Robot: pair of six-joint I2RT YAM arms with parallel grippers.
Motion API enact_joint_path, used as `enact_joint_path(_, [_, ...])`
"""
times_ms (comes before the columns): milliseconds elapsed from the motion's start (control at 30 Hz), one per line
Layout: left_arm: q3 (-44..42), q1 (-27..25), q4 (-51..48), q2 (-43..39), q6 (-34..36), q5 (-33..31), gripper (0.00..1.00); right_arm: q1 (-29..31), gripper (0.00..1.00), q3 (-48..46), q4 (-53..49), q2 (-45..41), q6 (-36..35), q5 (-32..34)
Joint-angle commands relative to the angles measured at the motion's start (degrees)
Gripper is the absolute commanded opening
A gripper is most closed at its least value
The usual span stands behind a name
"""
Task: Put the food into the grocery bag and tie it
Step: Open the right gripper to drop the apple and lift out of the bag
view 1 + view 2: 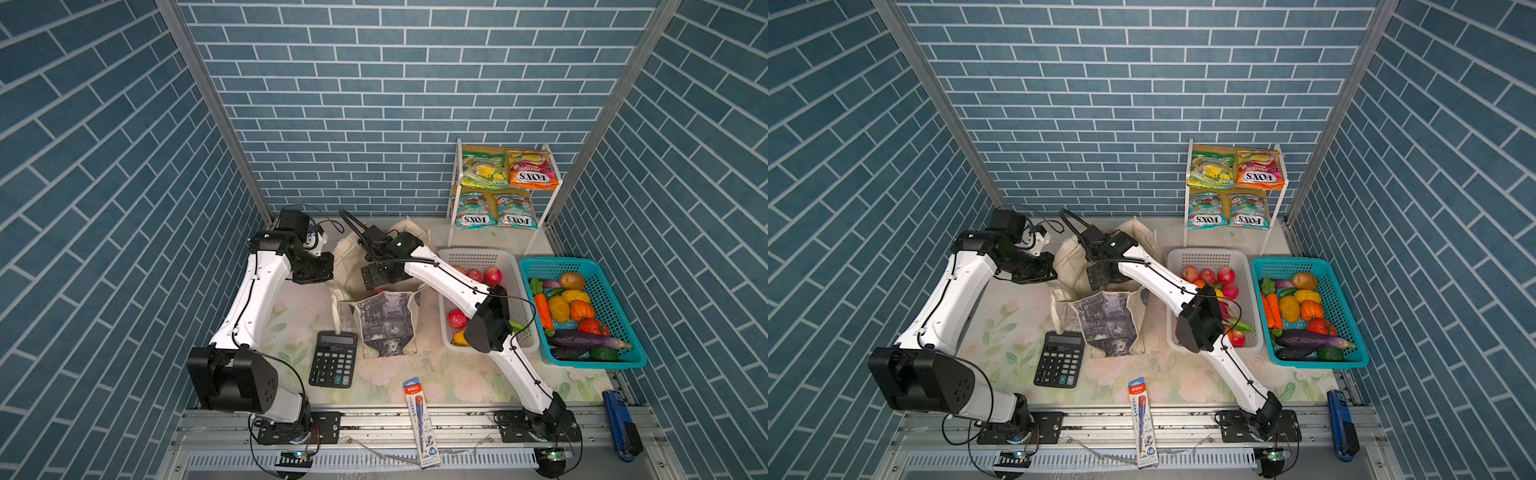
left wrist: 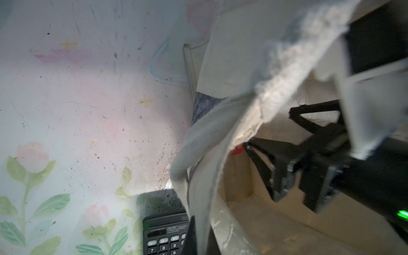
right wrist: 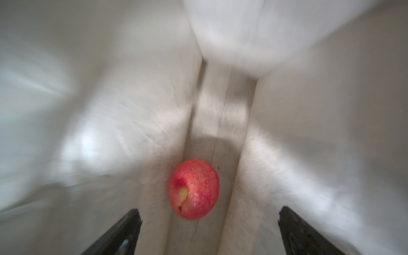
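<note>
"FOX'S", upside down in both top views, on the orange packet [image 1: 533, 168] and on both teal packets [image 1: 475, 212] on the shelf [image 1: 482, 148]; "MINT BLOSSOM" also on the teal ones. On the calculator [image 2: 164, 236], in the left wrist view: "DEXIN", "12-DIGIT ELECTRONIC CALCULATOR", and keys "M+", "M−", "MRC", "7", "8", "9". "HB" near the lower end of the pencil pack [image 1: 422, 419].

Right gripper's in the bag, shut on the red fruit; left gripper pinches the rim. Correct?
No: the right gripper is open. The right wrist view shows its jaws wide apart, the red fruit loose inside the bag. The left gripper does pinch its rim.
</note>
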Motion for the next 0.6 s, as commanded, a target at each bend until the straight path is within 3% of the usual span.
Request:
enact_joint_path(0, [0.89,-0.36,-0.22,-1.96,0.4,1.02,0.0,1.27,0.97,5.91,-1.5,-10.05,-1.76,5.15])
enact_joint_path(267, [-0.04,-0.45,-0.11,-4.17,0.35,0.96,0.0,2.16,0.89,0.74,-0.7,-29.07,3.7,15.0])
enact_joint_path(433, [-0.3,-1.21,0.33,-4.53,0.4,0.6,0.0,2.03,0.88,-15.84,-5.18,-41.5,9.75,24.03])
enact_joint_path(567, [-0.52,-1.41,1.0,-5.5,0.39,0.56,0.0,0.5,0.88,-30.72,-7.94,-48.65,15.78,22.82])
